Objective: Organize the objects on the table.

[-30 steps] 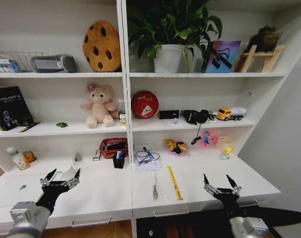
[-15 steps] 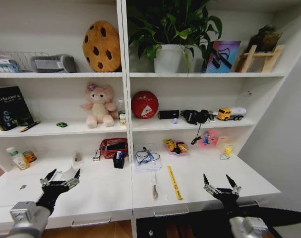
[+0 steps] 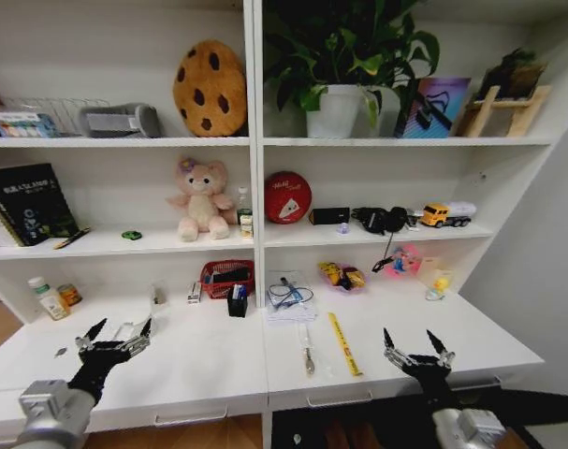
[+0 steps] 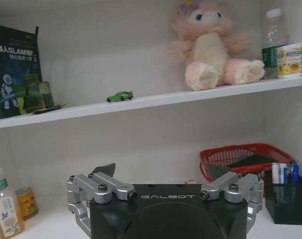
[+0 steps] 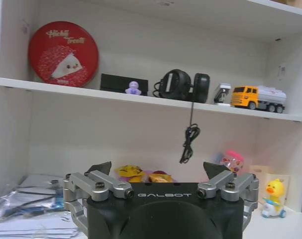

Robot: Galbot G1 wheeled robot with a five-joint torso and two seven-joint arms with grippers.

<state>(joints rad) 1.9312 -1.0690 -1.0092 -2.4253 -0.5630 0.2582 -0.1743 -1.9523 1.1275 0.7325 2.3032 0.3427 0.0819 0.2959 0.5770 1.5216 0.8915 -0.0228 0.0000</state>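
The white table carries small clutter. A green-capped bottle and a small can stand at its far left, and the bottle also shows in the left wrist view. Near the middle are a red basket, a black pen holder with blue pens, papers with a cable, a slim pen-like tool and a yellow ruler. My left gripper hovers open over the table's front left. My right gripper hovers open over the front right. Neither holds anything.
Shelves rise behind the table with a plush bear, a cookie cushion, a red tin, headphones, a toy truck and a potted plant. Snacks, a pink toy and a duck toy sit at the table's back right.
The whole picture has shifted to the right, so the camera has turned slightly left. Both grippers keep their pose and stay open; nothing on the table has moved.
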